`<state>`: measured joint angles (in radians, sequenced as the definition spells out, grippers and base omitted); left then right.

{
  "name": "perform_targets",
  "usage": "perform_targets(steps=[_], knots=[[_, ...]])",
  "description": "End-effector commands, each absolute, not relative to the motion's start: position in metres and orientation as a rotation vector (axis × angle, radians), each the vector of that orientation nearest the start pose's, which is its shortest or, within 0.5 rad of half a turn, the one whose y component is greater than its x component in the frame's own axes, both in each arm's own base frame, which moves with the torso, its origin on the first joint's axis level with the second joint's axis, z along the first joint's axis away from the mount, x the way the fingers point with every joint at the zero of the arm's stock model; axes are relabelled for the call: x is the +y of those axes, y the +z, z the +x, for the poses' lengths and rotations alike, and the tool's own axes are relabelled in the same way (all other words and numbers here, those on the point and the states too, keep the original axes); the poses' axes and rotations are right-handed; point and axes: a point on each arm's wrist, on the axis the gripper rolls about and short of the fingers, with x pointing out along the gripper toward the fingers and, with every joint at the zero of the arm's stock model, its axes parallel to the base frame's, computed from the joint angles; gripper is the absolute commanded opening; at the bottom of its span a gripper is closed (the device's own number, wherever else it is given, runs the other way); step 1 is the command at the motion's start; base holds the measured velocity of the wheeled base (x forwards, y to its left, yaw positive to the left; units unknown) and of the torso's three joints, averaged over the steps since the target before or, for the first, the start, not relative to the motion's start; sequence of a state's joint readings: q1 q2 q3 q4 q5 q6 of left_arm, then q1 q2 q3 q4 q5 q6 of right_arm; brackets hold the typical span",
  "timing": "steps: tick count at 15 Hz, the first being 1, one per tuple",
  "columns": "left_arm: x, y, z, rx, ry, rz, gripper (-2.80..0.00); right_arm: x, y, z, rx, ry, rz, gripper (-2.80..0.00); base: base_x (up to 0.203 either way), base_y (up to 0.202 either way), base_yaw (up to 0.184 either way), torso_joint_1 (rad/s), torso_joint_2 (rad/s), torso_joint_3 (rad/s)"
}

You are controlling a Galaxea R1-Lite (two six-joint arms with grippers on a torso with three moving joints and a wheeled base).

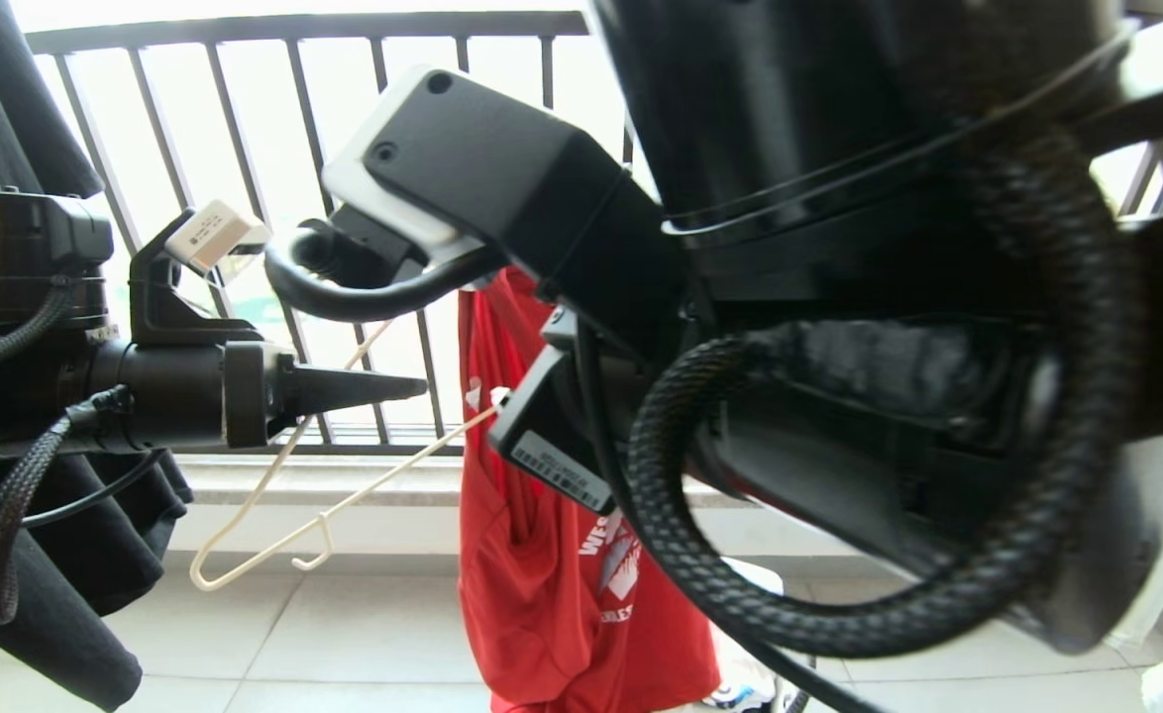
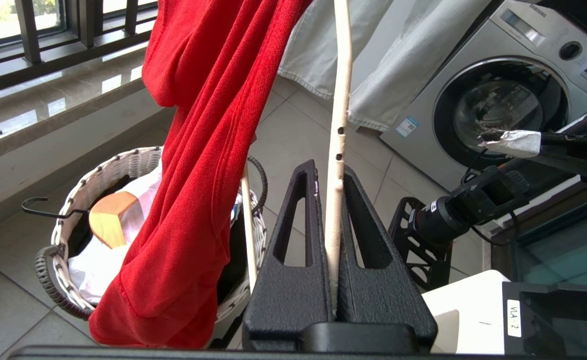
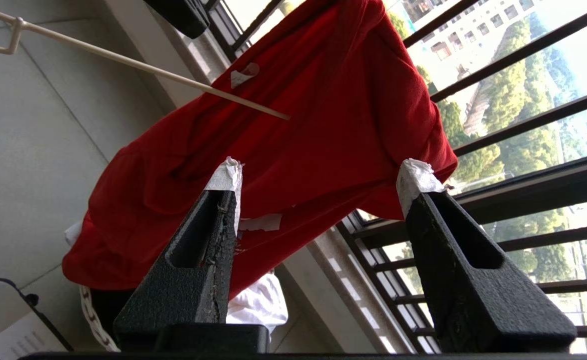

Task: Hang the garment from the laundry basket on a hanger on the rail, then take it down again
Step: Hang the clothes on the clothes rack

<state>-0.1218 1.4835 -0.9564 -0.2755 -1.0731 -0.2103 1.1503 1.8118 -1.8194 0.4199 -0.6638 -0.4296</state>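
Closest to the robot, the left gripper [image 2: 331,235] is squeezed tight on the thin cream-white wire hanger [image 2: 337,130]. It holds the hanger up in the air, tilted, in front of the window. One end of the hanger is poked inside the red short-sleeved T-shirt with white letters [image 1: 542,555]. The other end sticks out bare.

A little further out, the right gripper [image 3: 318,180] has its two black fingers spread wide apart. It holds nothing. Its taped tips sit right by the red cloth.

Below and behind the shirt is the small round white laundry basket [image 2: 98,172], with white cloth and a wooden hanger in it. Beyond that are the dark window bars [image 3: 523,175].

The robot looks to be putting the shirt onto the hanger. Next, the right gripper should probably pinch the loose cloth and pull it over the bare end.
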Motion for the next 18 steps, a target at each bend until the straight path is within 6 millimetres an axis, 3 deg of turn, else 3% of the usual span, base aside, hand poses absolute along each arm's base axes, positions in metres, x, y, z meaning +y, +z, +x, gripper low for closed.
perform_targets(steps=[1,9,12,15,16,18], knots=[[-0.048,0.265,0.235,0.329,-1.171,-0.301,-2.8,0.274,0.342,0.151,0.158,0.492,-0.727,-2.8,0.0,0.0,0.0,0.0,0.0,0.0],[-0.045,0.29,0.206,0.269,-1.179,-0.31,-2.8,0.238,0.338,0.192,0.243,0.337,-0.708,-2.8,0.0,0.0,0.0,0.0,0.0,0.0],[-0.044,0.298,0.198,0.254,-1.179,-0.323,-2.8,0.249,0.332,0.194,0.254,0.38,-0.623,-2.8,0.0,0.0,0.0,0.0,0.0,0.0],[-0.043,0.306,0.19,0.245,-1.18,-0.342,-2.8,0.276,0.328,0.192,0.196,0.419,-0.513,-2.8,0.0,0.0,0.0,0.0,0.0,0.0],[-0.042,0.308,0.188,0.239,-1.179,-0.342,-2.8,0.283,0.322,0.19,0.203,0.432,-0.5,0.0,0.0,0.0,0.0,0.0,0.0,0.0],[-0.042,0.31,0.186,0.229,-1.178,-0.337,-2.8,0.294,0.316,0.183,0.223,0.46,-0.453,0.0,0.0,0.0,0.0,0.0,0.0,0.0]])
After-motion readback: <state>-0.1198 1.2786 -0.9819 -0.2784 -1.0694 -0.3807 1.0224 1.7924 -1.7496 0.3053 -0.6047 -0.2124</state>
